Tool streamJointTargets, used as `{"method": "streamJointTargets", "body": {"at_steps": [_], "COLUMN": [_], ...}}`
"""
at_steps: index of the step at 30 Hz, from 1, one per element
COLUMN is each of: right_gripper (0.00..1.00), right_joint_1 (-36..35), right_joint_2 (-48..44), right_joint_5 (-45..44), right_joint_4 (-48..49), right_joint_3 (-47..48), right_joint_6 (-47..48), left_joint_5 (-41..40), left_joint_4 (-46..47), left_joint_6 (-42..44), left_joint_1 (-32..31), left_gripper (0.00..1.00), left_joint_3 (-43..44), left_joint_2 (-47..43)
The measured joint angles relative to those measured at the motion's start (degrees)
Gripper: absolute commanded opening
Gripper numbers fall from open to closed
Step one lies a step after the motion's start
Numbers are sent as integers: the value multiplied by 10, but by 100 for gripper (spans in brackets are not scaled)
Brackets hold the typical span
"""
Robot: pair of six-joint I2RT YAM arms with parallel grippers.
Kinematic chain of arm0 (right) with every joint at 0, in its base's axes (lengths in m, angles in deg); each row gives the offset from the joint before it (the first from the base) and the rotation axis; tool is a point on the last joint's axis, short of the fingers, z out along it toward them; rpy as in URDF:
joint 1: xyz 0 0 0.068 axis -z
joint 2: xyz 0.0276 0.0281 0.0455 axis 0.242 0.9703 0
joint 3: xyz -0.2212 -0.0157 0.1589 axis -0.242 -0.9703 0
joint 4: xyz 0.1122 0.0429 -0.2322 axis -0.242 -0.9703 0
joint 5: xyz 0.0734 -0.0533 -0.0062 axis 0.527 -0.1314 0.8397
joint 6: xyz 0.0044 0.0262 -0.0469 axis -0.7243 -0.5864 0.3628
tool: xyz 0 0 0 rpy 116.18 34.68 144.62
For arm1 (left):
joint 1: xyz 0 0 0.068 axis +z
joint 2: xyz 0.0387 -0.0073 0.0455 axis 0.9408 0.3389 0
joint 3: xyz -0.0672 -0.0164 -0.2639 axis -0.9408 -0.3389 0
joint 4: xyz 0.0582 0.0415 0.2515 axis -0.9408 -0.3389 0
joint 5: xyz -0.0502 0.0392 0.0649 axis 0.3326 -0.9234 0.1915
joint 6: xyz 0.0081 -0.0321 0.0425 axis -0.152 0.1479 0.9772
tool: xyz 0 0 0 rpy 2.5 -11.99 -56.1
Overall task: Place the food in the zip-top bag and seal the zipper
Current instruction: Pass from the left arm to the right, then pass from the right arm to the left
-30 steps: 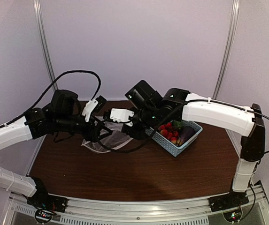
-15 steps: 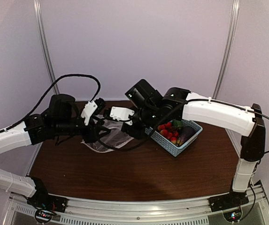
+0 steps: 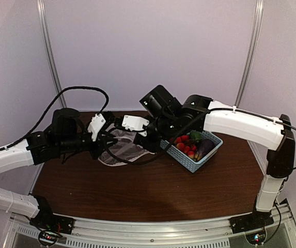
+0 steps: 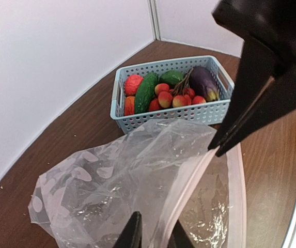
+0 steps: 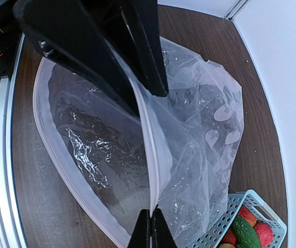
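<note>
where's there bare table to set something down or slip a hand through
Bare table runs across the near half, from the zip-top bag and basket to the near edge. Crowded at the far middle: right gripper pinches the bag's mouth beside the basket, left gripper is still closing on it.

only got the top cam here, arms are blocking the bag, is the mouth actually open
Observer: Yes. The right wrist view shows the zip-top bag with its mouth spread wide, one lip lifted and the other hanging below it.
Operator: who's holding the lifted lip
Observer: The right pincer. It pinches the zipper strip on that lip; the left pincer is still closing on it.
Operator: anything in the bag yet
Observer: No, it looks empty. The cucumber, eggplant and red pieces sit in the blue basket.
</note>
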Motion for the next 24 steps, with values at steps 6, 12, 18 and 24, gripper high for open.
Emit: {"method": "streamJointTargets", "body": {"at_steps": [6, 12, 18, 24], "right_gripper": [31, 46, 48, 48], "right_joint_1": [8, 59, 154, 85], "right_joint_2": [-11, -81, -187, -155], "right_joint_5": [12, 63, 108, 104], "right_joint_4": [2, 0, 16, -34], "right_joint_3": [-8, -82, -154, -71], "right_joint_6": [-1, -1, 20, 140], "left_joint_5": [-10, -41, -101, -99], "left_joint_4": [12, 11, -7, -24], "left_joint_6": [9, 11, -21, -60], "left_joint_1": [-2, -2, -1, 12], "left_gripper": [0, 0, 0, 0], "left_joint_3": [0, 9, 69, 122], "left_joint_2": [2, 16, 77, 135]}}
